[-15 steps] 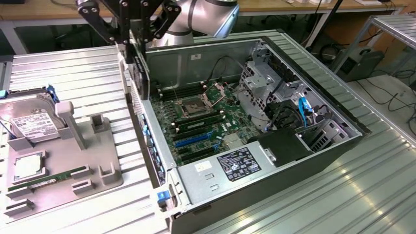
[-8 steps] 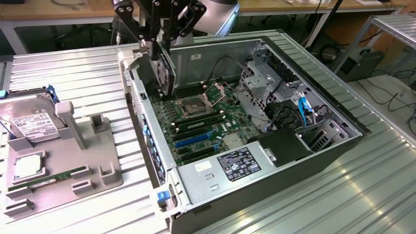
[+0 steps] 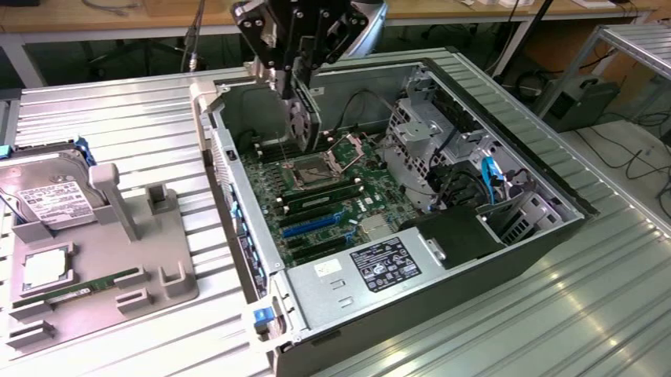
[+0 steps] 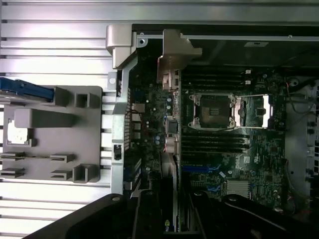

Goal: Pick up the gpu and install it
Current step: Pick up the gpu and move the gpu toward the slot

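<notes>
My gripper hangs over the far end of the open computer case, shut on the gpu. The card hangs edge-down, its black round fan facing the exterior view's left. Its lower edge sits well above the motherboard, beside the open CPU socket. In the wrist view the gpu shows edge-on between my gripper's black fingers, above the board's rear edge. The blue expansion slot lies nearer the camera than the card, with nothing in it.
A grey parts holder at the exterior view's left carries a hard drive, a CPU and a RAM stick. Inside the case are a drive cage and the power supply. All of it rests on a ribbed metal table.
</notes>
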`<state>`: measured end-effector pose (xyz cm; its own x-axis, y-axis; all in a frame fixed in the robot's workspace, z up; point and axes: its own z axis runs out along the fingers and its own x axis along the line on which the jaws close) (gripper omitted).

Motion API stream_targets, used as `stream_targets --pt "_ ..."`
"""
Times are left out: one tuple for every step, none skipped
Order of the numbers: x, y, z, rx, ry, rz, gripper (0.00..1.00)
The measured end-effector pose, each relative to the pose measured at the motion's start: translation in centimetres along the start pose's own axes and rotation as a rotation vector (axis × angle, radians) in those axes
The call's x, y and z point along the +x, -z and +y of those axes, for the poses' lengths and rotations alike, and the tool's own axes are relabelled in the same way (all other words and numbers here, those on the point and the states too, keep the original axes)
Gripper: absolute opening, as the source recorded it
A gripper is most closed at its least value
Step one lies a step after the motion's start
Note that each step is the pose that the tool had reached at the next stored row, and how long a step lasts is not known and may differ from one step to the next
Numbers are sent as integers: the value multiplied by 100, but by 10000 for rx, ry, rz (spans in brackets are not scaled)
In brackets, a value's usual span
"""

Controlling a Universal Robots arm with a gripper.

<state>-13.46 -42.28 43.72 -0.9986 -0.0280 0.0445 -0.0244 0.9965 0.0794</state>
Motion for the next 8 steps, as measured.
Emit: stream_targets --pt "-42 -12 -4 1 1 1 26" --pt "-97 -29 -11 1 2 1 26" --pt "-139 -43 -17 1 0 1 26" --pt "-187 -59 -25 1 1 1 26" --pt "-249 -80 -37 1 2 0 26" --pt "-302 -99 -49 -1 1 -1 26" --pt "-381 -124 -68 0 3 1 26" --pt "-443 -145 -85 0 0 0 26"
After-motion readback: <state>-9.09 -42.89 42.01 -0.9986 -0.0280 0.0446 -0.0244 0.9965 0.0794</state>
